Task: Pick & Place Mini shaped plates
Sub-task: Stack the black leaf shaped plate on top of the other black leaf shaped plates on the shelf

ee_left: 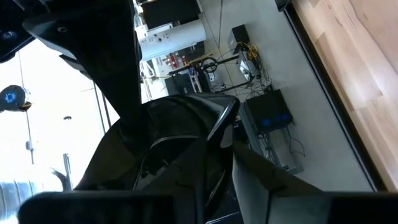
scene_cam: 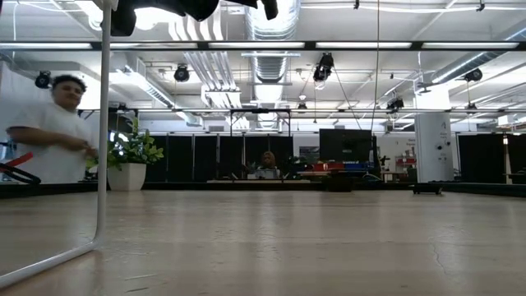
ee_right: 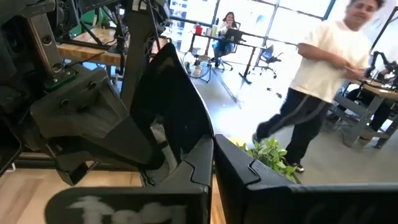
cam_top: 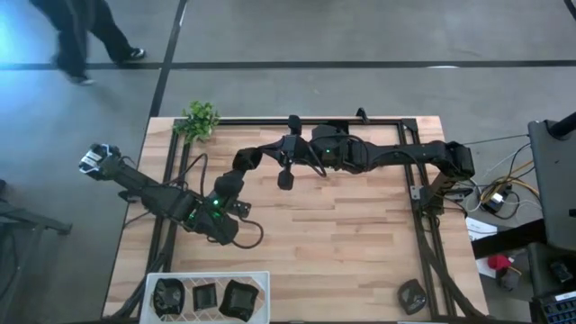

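Above the wooden table [cam_top: 342, 243], right gripper [cam_top: 285, 179] hangs closed and empty; left gripper [cam_top: 94, 158], grip state unclear, overhangs the tabletop; mini shaped plates [cam_top: 205, 297] fill a white tray [cam_top: 263, 279].

Your wooden table [cam_top: 342, 252], white tray [cam_top: 209, 278] at its near edge holding three mini shaped plates [cam_top: 205, 296], one more black plate [cam_top: 412, 295] well right of the tray, both arms folded beyond it, green plant [cam_top: 200, 119] at the far-left corner.
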### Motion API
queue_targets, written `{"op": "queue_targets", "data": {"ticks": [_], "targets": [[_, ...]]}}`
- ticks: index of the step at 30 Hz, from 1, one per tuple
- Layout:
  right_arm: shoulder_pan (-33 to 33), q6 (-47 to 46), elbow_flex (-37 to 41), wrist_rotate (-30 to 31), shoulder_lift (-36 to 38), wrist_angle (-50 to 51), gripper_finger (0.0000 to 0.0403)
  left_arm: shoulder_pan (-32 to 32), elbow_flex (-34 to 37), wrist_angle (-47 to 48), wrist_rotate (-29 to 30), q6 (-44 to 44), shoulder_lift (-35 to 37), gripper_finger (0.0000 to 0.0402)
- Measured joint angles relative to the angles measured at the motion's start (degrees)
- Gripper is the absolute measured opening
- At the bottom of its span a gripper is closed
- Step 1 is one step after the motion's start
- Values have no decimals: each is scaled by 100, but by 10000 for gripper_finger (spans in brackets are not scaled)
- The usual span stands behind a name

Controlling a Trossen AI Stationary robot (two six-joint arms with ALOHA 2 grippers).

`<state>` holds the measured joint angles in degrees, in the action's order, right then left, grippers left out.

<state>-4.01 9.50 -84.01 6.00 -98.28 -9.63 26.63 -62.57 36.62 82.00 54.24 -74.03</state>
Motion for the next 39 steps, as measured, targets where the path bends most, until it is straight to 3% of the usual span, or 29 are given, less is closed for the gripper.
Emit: {"op": "queue_targets", "data": {"ticks": [17,39], "targets": [[-11,255,0,201,0,-3,8,99,0,2,4,-1476,2,82],[-161,297,0,470,0,-6,8,365,0,4,3,-2370,4,82]]}}
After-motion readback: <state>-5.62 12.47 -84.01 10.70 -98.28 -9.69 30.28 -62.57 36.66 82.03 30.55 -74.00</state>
